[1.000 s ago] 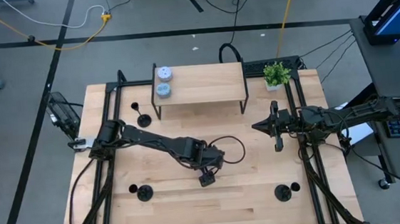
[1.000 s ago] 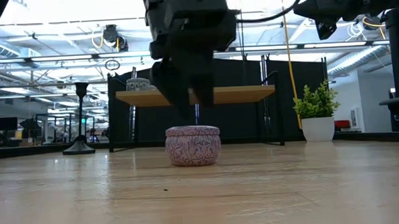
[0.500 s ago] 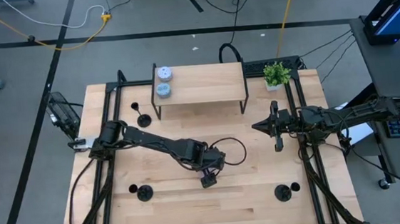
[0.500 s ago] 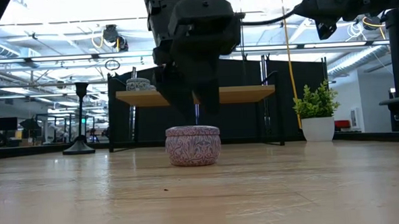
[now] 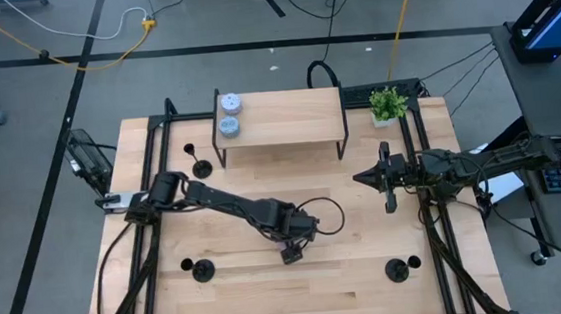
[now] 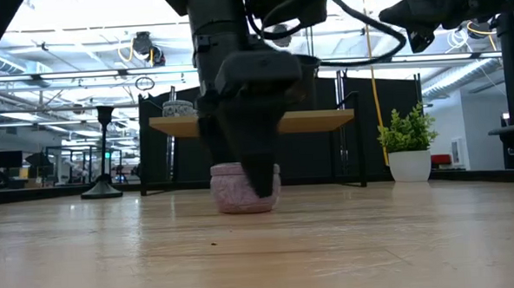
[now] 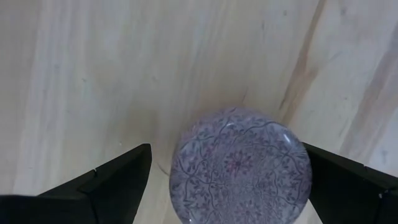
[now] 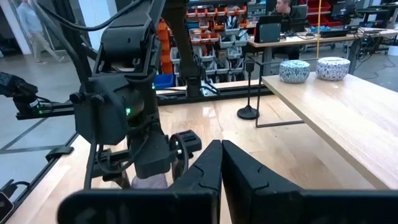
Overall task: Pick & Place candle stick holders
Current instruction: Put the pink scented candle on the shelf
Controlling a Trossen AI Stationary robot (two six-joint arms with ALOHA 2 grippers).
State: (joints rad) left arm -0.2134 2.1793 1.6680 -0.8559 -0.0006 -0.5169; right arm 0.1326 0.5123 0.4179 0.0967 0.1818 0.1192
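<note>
Near counter centre: left end effector lowered over purple tin, fingers spread wide either side, not touching; looks set to clamp tin, not a holder. Right end effector hangs at right, pressed together, idle. Holders stand apart on counter: one front left, one front right, one beside shelf. Two more tins on shelf.

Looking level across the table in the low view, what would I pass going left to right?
Candle holder → left gripper down around the purple tin → potted plant.
</note>
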